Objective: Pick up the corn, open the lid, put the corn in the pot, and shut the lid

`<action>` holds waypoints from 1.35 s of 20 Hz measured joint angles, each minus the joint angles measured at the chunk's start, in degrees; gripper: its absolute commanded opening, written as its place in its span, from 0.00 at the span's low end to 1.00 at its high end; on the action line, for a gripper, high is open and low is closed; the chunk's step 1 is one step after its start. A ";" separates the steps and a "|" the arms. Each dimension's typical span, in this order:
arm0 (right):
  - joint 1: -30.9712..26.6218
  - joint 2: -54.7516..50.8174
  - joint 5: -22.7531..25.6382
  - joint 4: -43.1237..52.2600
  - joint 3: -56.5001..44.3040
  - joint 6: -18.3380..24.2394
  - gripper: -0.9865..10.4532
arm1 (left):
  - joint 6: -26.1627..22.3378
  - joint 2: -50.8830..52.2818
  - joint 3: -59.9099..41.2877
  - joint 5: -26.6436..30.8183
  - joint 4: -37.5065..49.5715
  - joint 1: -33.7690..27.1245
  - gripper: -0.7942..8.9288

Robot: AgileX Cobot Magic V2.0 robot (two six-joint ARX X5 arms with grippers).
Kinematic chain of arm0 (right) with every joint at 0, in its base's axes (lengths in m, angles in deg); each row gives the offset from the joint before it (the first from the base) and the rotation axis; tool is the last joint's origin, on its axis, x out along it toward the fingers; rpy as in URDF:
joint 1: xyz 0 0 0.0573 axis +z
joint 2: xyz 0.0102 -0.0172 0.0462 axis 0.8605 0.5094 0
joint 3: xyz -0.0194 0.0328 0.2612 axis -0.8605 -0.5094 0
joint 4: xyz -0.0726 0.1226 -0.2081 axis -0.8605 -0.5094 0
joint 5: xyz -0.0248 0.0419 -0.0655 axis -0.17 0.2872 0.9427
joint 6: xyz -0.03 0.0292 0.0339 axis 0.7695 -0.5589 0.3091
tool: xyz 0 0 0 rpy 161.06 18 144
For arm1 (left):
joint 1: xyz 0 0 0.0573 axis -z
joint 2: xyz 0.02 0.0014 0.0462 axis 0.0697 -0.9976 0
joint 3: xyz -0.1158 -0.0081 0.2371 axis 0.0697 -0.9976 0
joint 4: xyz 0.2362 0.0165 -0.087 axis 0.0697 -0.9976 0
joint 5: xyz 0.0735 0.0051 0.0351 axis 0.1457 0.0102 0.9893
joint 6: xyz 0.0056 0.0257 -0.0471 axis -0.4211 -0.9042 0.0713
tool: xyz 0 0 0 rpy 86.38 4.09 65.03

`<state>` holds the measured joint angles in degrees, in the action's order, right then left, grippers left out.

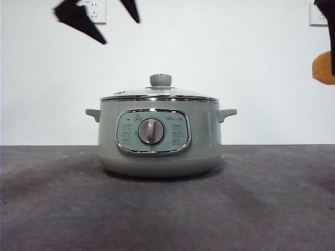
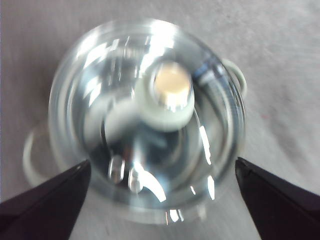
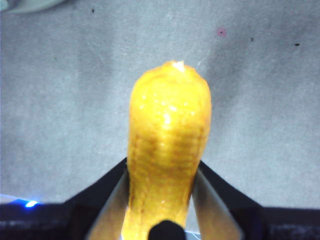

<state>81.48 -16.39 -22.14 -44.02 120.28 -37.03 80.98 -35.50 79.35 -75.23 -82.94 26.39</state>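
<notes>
The pale green pot [image 1: 157,138] stands mid-table with the glass lid [image 1: 159,95] on it, knob [image 1: 160,80] up. My left gripper [image 1: 99,23] hangs open high above the pot's left side. In the left wrist view its jaws stand wide apart on either side of the lid [image 2: 145,120] and its knob [image 2: 170,95], well above them. My right gripper [image 3: 162,200] is shut on the yellow-orange corn [image 3: 167,140], held in the air. The corn also shows at the right edge of the front view [image 1: 324,68], high and right of the pot.
The grey table [image 1: 167,209] runs in front of the pot and a white wall with two sockets [image 1: 97,10] stands behind. A pot handle sticks out on each side [image 1: 227,113].
</notes>
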 measured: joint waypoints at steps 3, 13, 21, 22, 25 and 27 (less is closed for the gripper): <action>0.00 -1.44 -0.02 -0.68 0.00 0.00 0.08 | -0.46 -7.65 9.49 3.78 -0.76 2.82 0.57; 0.00 -1.51 -0.02 0.35 0.00 0.00 0.08 | -1.64 -19.80 15.50 10.12 0.02 6.36 0.63; 0.00 -1.51 -0.02 0.22 0.00 0.02 0.08 | -1.77 -20.85 15.50 14.84 0.04 8.68 0.62; 0.00 -1.51 -0.02 0.22 0.00 0.02 0.08 | -1.77 -20.85 15.50 14.99 0.00 8.68 0.56; 0.00 -1.51 -0.02 0.22 0.00 0.02 0.08 | -1.79 -20.85 15.50 14.88 -0.44 8.63 0.44; 0.00 -1.51 0.00 0.22 0.00 0.04 0.08 | -1.79 -20.85 15.50 14.71 -0.37 8.63 0.31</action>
<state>81.48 -17.90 -22.14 -43.80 120.28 -36.98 79.18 -56.35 94.85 -60.52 -83.31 35.02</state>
